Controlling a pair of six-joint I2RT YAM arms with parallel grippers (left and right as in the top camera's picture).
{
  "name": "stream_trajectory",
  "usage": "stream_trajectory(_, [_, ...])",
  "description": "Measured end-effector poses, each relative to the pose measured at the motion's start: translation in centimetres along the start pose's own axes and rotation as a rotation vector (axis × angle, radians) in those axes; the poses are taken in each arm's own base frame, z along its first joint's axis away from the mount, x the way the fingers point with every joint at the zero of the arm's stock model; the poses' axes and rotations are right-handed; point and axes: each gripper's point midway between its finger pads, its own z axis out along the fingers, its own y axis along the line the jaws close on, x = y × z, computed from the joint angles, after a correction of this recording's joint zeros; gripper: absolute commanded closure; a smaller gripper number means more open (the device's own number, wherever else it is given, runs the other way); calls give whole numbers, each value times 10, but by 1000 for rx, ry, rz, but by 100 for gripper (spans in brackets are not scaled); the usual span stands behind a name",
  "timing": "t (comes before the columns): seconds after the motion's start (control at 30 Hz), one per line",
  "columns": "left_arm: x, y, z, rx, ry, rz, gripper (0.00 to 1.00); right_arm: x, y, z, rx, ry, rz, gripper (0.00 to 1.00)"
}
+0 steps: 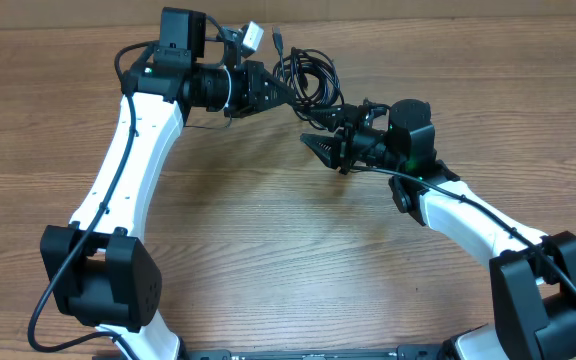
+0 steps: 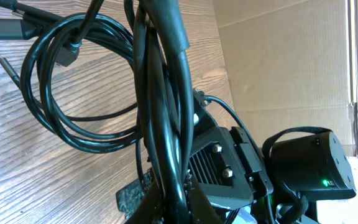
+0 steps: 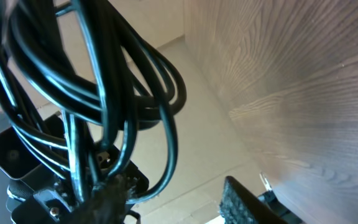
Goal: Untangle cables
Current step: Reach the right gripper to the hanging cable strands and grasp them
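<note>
The cables (image 1: 308, 75) are a tangled bundle of thin black loops, lifted off the wooden table at the top centre. My left gripper (image 1: 273, 90) points right and is shut on the bundle. In the left wrist view the cords (image 2: 73, 118) run between its fingers (image 2: 173, 205) and loop out over the wood. My right gripper (image 1: 316, 143) points left just below the bundle and is open. In the right wrist view several loops (image 3: 104, 74) hang against its left finger, and the gap (image 3: 173, 199) to the other finger is free. A small metal plug (image 1: 278, 38) sticks out at the top.
A white connector (image 1: 251, 37) sits next to the left wrist. The right arm's camera and wrist (image 2: 303, 162) sit to the right of the bundle. A cardboard wall (image 2: 291, 56) stands behind the table. Wooden tabletop (image 1: 268, 240) lies between the arms.
</note>
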Motion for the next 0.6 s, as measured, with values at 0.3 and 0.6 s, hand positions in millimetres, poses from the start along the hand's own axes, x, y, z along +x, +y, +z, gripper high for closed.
stream_trajectory(0.3, [-2,6,0,-34,-14,-44,96,-3,1,0,-5,-19,28,55])
stream_trajectory(0.6, [-3,8,0,-48,-20,-52,96,-7,2,0,-12,-42,41,55])
